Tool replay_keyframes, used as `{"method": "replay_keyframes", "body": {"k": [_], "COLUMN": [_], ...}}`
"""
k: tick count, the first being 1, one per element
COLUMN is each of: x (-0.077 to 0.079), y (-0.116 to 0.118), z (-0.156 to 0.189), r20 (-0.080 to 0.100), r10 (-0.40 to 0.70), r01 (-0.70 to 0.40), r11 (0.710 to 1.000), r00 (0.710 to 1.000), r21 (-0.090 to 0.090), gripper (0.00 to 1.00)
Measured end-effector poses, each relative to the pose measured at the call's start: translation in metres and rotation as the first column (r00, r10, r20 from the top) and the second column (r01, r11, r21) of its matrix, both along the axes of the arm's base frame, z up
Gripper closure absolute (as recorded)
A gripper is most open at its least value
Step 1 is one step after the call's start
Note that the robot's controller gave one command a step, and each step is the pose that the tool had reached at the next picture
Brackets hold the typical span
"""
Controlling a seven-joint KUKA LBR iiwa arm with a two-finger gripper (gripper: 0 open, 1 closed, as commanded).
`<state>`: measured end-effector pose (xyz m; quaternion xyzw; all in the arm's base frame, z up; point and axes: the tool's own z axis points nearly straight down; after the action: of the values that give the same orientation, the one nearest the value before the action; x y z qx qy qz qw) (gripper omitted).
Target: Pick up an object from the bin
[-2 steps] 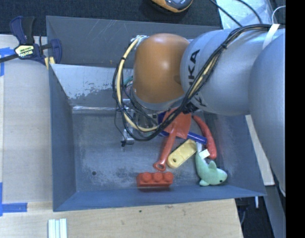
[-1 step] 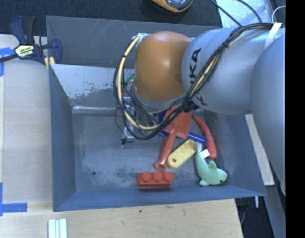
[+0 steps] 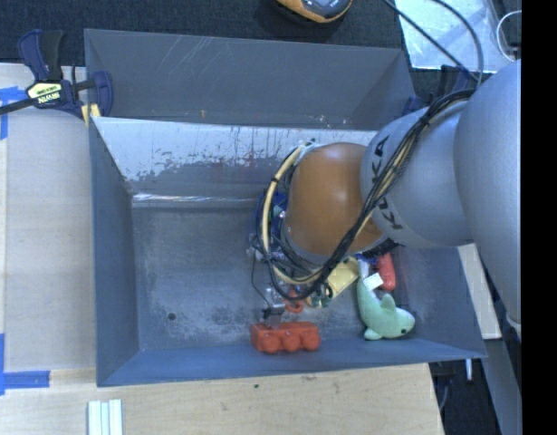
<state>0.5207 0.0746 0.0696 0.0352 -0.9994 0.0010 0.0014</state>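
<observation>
Camera view puts the tool (image 3: 276,309) just on the far-wall side of an orange-red lumpy block (image 3: 285,337), which lies against the bin's (image 3: 115,270) near wall, long axis left-to-right (parallel to that wall). Whether the tool is spread or pressed together, I cannot tell.

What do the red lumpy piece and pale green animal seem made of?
Red lumpy piece: probably moulded plastic or rubber, matte, rounded bumps. Pale green animal: likely soft rubber or foam; smooth dull skin, no visible fur.
</observation>
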Motion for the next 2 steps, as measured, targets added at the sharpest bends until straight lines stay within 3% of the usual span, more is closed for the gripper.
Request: {"method": "replay_keyframes", "body": {"k": [1,2], "x": [-0.004,0.073], "y": [-0.041,-0.117], "z": [0.044,0.031], "r20": [0.010,0.003], "r10": [0.125,0.326], "r01": [-0.125,-0.326], "r11": [0.992,0.946], "r00": [0.992,0.946], "r21": [0.003,-0.003], "gripper": [0.00,0.00]}}
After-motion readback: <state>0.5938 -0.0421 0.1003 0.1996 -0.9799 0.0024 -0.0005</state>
